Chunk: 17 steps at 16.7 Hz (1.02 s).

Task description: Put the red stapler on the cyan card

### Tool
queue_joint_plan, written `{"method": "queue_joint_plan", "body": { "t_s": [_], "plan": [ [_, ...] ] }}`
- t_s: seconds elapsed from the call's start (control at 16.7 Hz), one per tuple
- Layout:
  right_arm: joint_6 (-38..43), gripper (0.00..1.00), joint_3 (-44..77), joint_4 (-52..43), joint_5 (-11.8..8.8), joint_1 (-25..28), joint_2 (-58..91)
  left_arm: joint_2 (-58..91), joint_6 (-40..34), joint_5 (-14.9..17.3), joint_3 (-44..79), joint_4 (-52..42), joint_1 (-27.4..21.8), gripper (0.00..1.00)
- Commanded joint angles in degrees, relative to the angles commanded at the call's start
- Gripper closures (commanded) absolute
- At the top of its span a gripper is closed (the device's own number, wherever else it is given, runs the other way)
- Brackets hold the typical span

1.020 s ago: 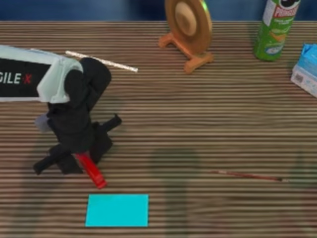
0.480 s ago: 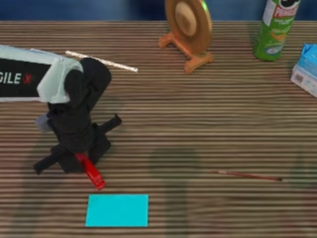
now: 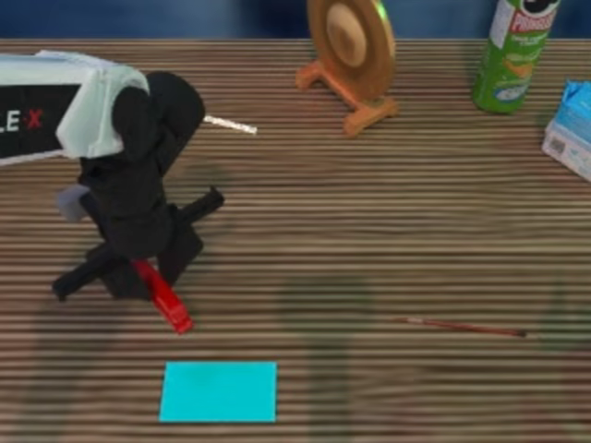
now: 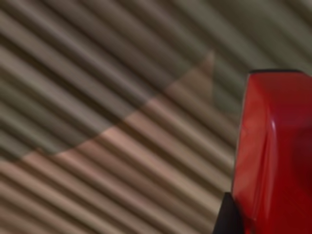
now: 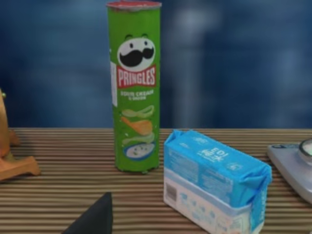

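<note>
Holding: the left gripper is pinching one end of the stapler, fingers pressed onto it; the rest of the bar is sticking out free past the black fingers.
Stapler position: it is hanging beyond the card, toward the table's far side and a little to the card's left end, not touching it; its shadow on the wood suggests it is being carried clear of the table.
Key relation: the card is lying on the near side of the gripper and slightly to the right; the stapler's free tip is pointing diagonally that way.
Long axis: the stapler is running slantwise, while the card's long side is running left to right, so a turn of the wrist would likely be needed to lay it square.
Nearer arm: the left arm is working near the card; the right arm is showing nowhere from above, and its gripper state cannot be told.
Stapler look: bright red, glossy, a narrow bar with rounded ends; in the left wrist view it is filling one edge, with a pale highlight running along it.
Card look: flat, plain cyan, nothing lying on it.
</note>
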Motion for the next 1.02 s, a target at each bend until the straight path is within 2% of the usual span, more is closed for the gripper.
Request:
{"method": "queue_joint_plan", "body": {
  "t_s": [0.3,0.72,0.9,1.02],
  "plan": [
    [0.0,0.00,0.0,0.0,0.0,0.0,0.0,-4.4,0.0,0.0,6.9,-11.5,0.5,1.00],
    [0.0,0.00,0.0,0.0,0.0,0.0,0.0,-5.0,-0.6,0.0,7.8,-12.8,0.0,1.00],
    [0.0,0.00,0.0,0.0,0.0,0.0,0.0,-5.4,-6.3,0.0,7.5,-13.2,-1.6,1.00],
    [0.0,0.00,0.0,0.0,0.0,0.0,0.0,-6.1,-13.1,0.1,6.8,-13.5,-3.3,1.00]
  ]
}}
